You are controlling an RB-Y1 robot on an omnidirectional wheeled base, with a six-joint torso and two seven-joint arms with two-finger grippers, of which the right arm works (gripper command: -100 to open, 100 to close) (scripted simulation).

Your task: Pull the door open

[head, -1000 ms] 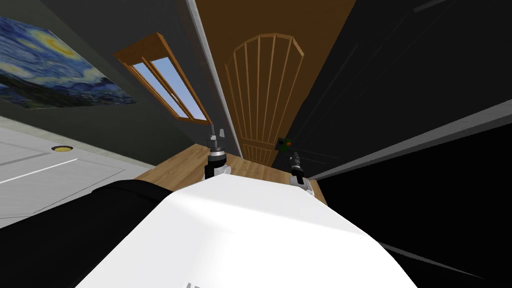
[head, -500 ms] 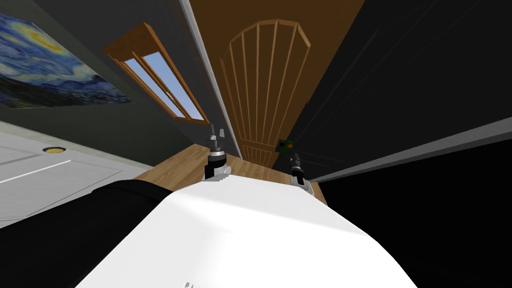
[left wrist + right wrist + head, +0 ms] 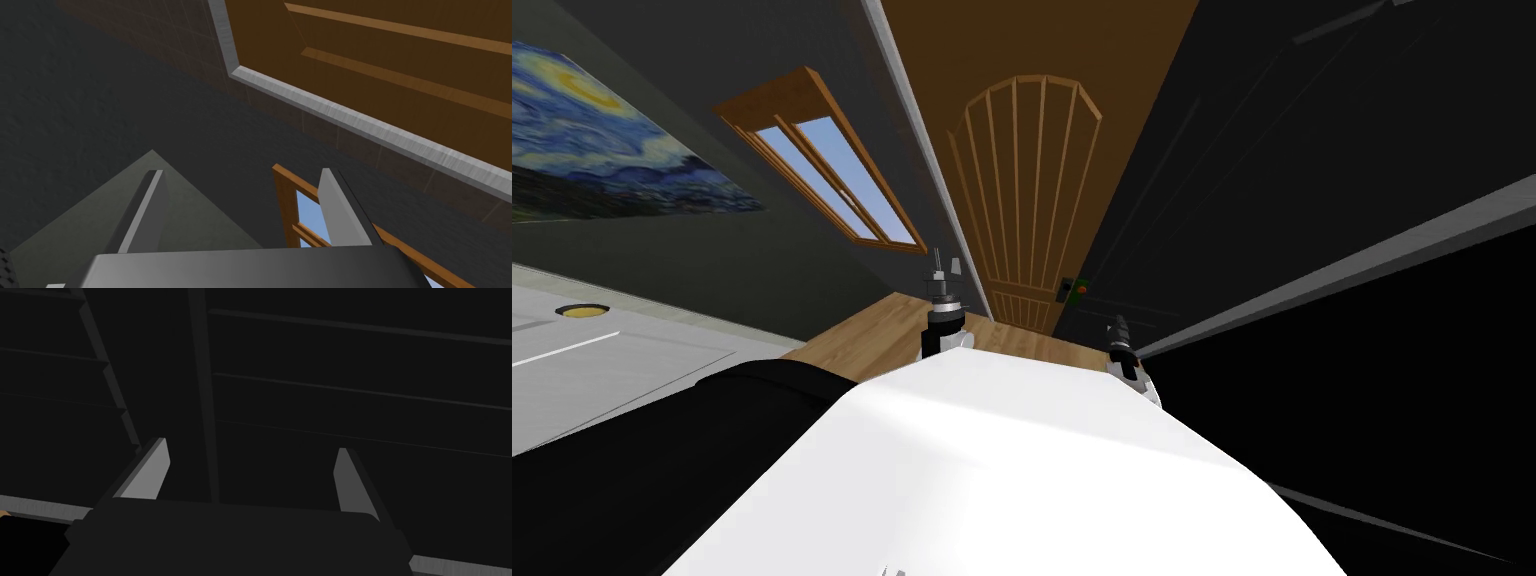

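The brown door (image 3: pixel 1027 190) with a fan-shaped panel stands ahead in a grey frame (image 3: pixel 912 150). Its small dark handle (image 3: pixel 1072 289), with a green and orange spot, sits at the door's right edge, low down. My right gripper (image 3: pixel 1116 322) is a little to the right of and below the handle, apart from it. Its fingers stand open (image 3: pixel 252 445) with nothing between them, facing a dark panelled surface (image 3: pixel 350 363). My left gripper (image 3: pixel 938 262) is raised near the frame's left side, open and empty (image 3: pixel 240 172), pointing at the dark wall beside the frame.
A dark panelled surface (image 3: pixel 1292 140) runs along the right of the door, with a black area (image 3: pixel 1412 400) beyond it. On the dark wall to the left are a wood-framed window (image 3: pixel 822 165) and a blue painting (image 3: pixel 602 140). Wooden floor (image 3: pixel 862 335) lies below.
My right gripper has moved right and down, away from the handle. The head view has shifted a little, with the door now further left. The left gripper has stayed in place.
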